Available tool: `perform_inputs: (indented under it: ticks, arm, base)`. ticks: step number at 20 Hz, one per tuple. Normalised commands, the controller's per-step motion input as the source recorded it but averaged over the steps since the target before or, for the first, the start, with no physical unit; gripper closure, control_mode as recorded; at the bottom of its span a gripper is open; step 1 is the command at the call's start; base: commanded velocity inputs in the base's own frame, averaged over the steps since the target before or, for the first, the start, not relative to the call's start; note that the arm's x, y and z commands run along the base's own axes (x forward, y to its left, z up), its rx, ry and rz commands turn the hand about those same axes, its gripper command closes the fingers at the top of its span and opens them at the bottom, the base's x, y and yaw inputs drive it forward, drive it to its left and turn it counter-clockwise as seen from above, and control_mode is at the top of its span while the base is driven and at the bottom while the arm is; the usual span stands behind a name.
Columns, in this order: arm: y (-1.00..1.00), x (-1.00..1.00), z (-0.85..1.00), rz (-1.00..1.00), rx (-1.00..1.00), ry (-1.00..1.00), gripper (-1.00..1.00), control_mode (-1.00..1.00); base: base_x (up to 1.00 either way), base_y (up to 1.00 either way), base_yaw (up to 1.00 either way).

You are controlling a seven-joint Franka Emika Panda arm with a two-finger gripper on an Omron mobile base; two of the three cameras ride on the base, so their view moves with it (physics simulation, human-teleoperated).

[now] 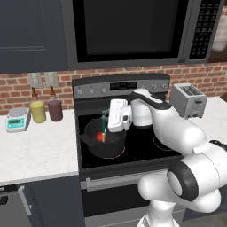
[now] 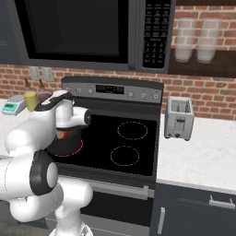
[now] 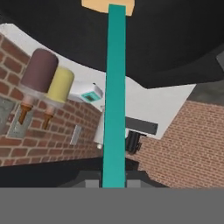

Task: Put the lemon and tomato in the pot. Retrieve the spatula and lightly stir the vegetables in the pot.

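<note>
Spatula (image 3: 114, 96) runs straight out from between the gripper (image 1: 105, 128) fingers: in the hand view its teal handle rises from the bottom centre, where the jaws sit closed against it on both sides, and ends in the yellowish-tan blade at the top edge, set against the dark inside of the pot (image 3: 175, 43). From the left base view the white hand hangs just above the pot (image 1: 104, 142), and a thin teal sliver of the spatula (image 1: 104, 125) drops from it into the pot's mouth. The tomato (image 1: 100, 137) lies inside the pot, a small red ball close to the lower end of the handle; whether the blade touches it cannot be made out.

The pot stands on the front left burner of a black glass stovetop (image 1: 142, 146), the ring beneath it glowing red. In the right base view the arm covers most of the pot (image 2: 64, 144).

White countertop (image 1: 40, 150) lies left of the stove, carrying a yellow jar (image 1: 38, 111), a maroon jar (image 1: 55, 110) and a small kitchen scale (image 1: 17, 119). A silver toaster (image 1: 188, 100) sits on the counter to the right. A red brick wall (image 1: 17, 91) backs the counter, and a microwave (image 1: 133, 31) hangs above the stove.

The pot is wide, low and dark grey-black, with short side handles.
</note>
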Motion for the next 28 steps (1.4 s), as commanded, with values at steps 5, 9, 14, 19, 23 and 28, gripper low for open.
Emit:
perform_inputs:
  ticks: [5, 9, 14, 19, 23, 28]
  arm:
    - [0.1, -0.13, 0.09, 0.15, 0.03, 0.0, 1.0, -1.0]
    - [0.0, -0.39, 0.38, 0.06, 0.0, -0.04, 1.0, -1.0]
    - [-0.08, -0.37, 0.61, 0.0, 0.0, -0.05, 1.0, -1.0]
    - [-0.06, -0.02, 0.11, 0.0, 0.0, 0.01, 1.0, -1.0]
    - [-0.04, 0.0, -0.27, 0.0, 0.04, 0.09, 1.0, -1.0]
    - [-0.01, 0.01, -0.22, 0.04, 0.08, 0.07, 1.0, -1.0]
  base:
    - [0.0, 0.0, 0.0]
    - [0.0, 0.0, 0.0]
    - [0.0, 0.0, 0.0]
    - [0.0, 0.0, 0.0]
    - [0.0, 0.0, 0.0]
    - [0.0, 0.0, 0.0]
